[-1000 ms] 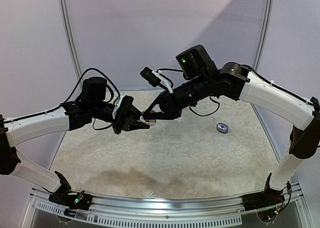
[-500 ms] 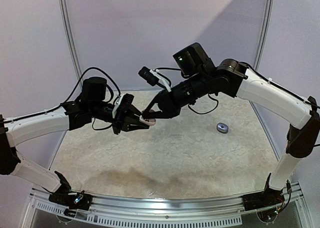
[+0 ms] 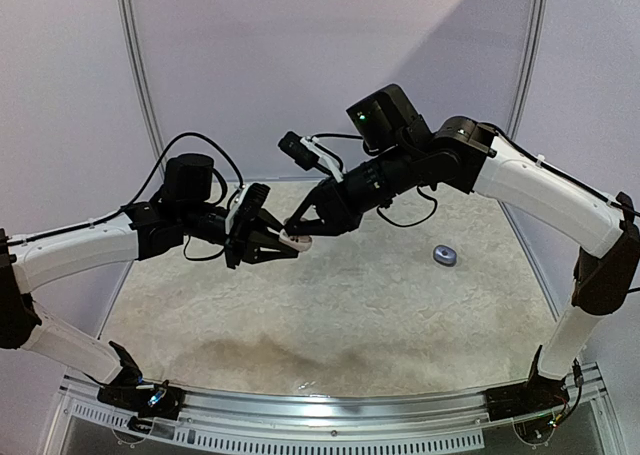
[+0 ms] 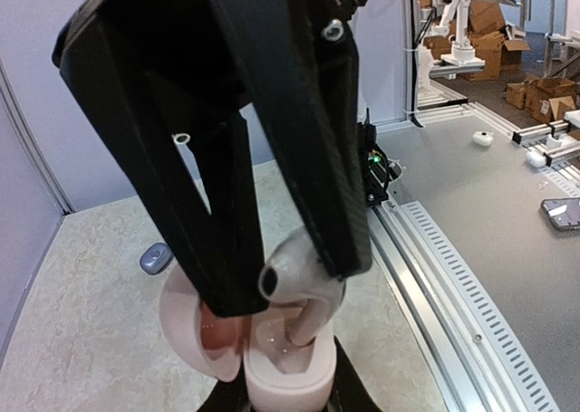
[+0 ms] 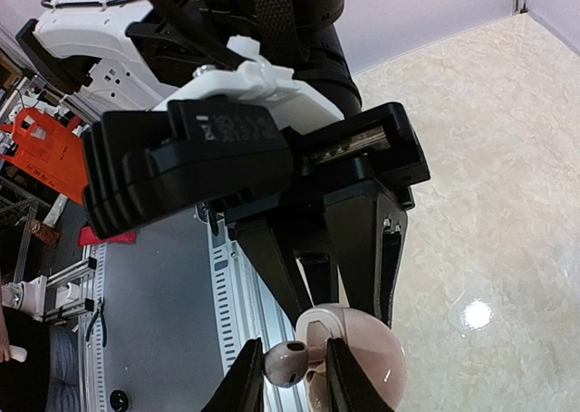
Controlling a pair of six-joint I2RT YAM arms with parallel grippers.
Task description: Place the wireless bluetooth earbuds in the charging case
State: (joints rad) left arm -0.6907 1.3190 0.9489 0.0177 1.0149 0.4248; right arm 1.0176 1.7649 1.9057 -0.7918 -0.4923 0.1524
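Pink case [image 4: 281, 376] midair in left hand [image 3: 276, 245]; earbud [image 5: 285, 362] at rim

A small grey oval object [image 3: 444, 256] lies on the beige marbled table [image 3: 350, 315], right of centre. A perforated metal rail [image 3: 330, 415] runs along the frame's bottom.

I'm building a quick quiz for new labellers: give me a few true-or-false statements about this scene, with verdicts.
1. The left gripper holds the pale pink hinged charging case up off the table. True.
2. The case's lid is closed. False: it is swung open.
3. The small whitish earbud lies on the table. False: it sits between the jaws of the right gripper, at the case's opening.
4. A small grey oval object lies on the beige table, apart from both grippers. True.
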